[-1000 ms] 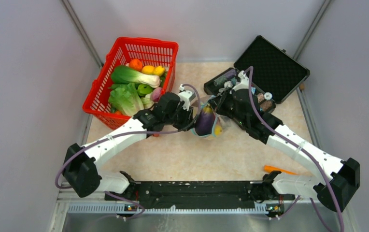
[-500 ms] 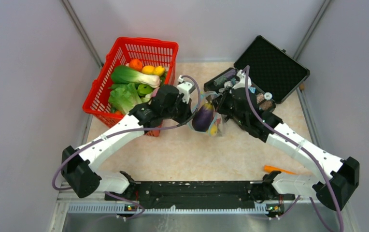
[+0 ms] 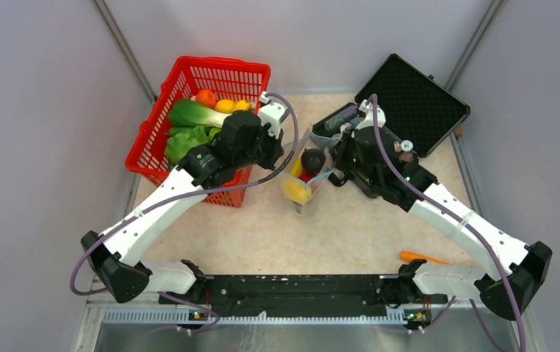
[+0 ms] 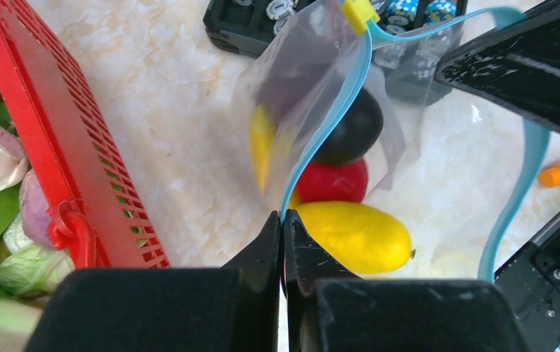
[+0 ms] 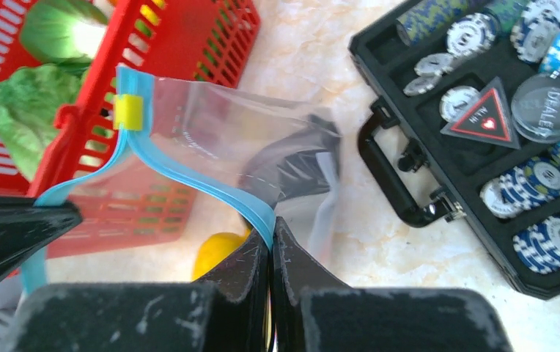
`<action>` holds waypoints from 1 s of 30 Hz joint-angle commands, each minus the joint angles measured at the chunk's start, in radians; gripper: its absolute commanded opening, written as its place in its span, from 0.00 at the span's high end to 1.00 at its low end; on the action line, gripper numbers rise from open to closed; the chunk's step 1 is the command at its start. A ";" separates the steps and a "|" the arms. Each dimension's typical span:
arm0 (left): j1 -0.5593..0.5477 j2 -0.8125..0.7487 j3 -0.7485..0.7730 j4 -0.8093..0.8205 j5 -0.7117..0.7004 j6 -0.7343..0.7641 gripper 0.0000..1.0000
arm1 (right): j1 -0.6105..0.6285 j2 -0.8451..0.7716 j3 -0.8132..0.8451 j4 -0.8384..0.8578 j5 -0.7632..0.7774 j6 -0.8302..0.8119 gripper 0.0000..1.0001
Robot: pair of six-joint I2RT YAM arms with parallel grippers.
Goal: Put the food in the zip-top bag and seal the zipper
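The clear zip-top bag (image 3: 303, 172) hangs open between my two grippers above the table. Inside it lie a yellow piece (image 4: 358, 235), a red round piece (image 4: 332, 181) and a dark purple eggplant (image 4: 350, 132). My left gripper (image 4: 283, 224) is shut on the light-blue zipper strip (image 4: 336, 117) of one mouth edge. My right gripper (image 5: 271, 231) is shut on the zipper strip (image 5: 196, 180) of the other edge. A yellow slider (image 5: 130, 111) sits at the strip's far end. More food, leafy greens (image 3: 185, 139) and yellow pieces, lies in the basket.
The red mesh basket (image 3: 189, 73) stands at the back left, close to my left arm. An open black case (image 3: 409, 95) with poker chips (image 5: 548, 235) stands at the back right. An orange stick (image 3: 424, 258) lies near the right arm's base.
The left gripper rose and moved toward the back with the bag. The bag now hangs upright with its mouth spread, and the food has dropped to its bottom.
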 commanded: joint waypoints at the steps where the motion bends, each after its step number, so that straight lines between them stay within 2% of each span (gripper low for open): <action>1: 0.005 0.002 0.049 -0.006 -0.029 0.038 1.00 | -0.010 -0.046 0.032 0.078 -0.110 -0.047 0.99; 3: 0.006 0.006 0.060 -0.007 -0.038 0.045 1.00 | -0.010 -0.070 -0.013 0.181 -0.231 -0.022 0.99; 5: 0.009 0.010 0.060 -0.003 -0.032 0.049 1.00 | -0.010 -0.089 -0.054 0.262 -0.266 0.013 0.99; 10: 0.012 0.025 0.022 0.016 -0.044 0.034 1.00 | -0.004 -0.107 -0.059 0.202 -0.086 0.062 1.00; 13: 0.016 -0.029 -0.056 0.112 -0.037 0.009 1.00 | 0.003 -0.160 -0.140 0.330 -0.104 0.046 1.00; 15: 0.022 -0.043 -0.080 0.147 -0.019 -0.002 1.00 | 0.003 -0.122 -0.104 0.278 -0.120 0.031 1.00; 18: 0.027 -0.004 -0.048 0.101 -0.056 -0.005 1.00 | 0.003 0.020 0.028 0.053 -0.127 -0.008 1.00; 20: 0.029 0.012 -0.043 0.080 -0.072 -0.007 1.00 | 0.006 0.069 0.062 -0.015 -0.114 0.000 1.00; 21: 0.029 0.012 -0.049 0.078 -0.074 -0.010 0.93 | 0.006 0.065 0.040 0.018 -0.127 0.002 1.00; 23: 0.029 -0.005 -0.074 0.086 -0.050 -0.004 0.50 | 0.007 0.035 -0.017 0.108 -0.175 0.001 1.00; 26: 0.031 -0.069 -0.134 0.131 -0.071 -0.004 0.39 | 0.006 0.010 -0.052 0.154 -0.184 0.007 1.00; 28: 0.041 -0.105 -0.147 0.147 -0.089 0.007 0.17 | 0.006 0.014 -0.044 0.150 -0.179 -0.007 1.00; 30: 0.056 -0.130 -0.141 0.147 -0.094 0.020 0.08 | 0.006 0.026 -0.041 0.150 -0.184 -0.010 1.00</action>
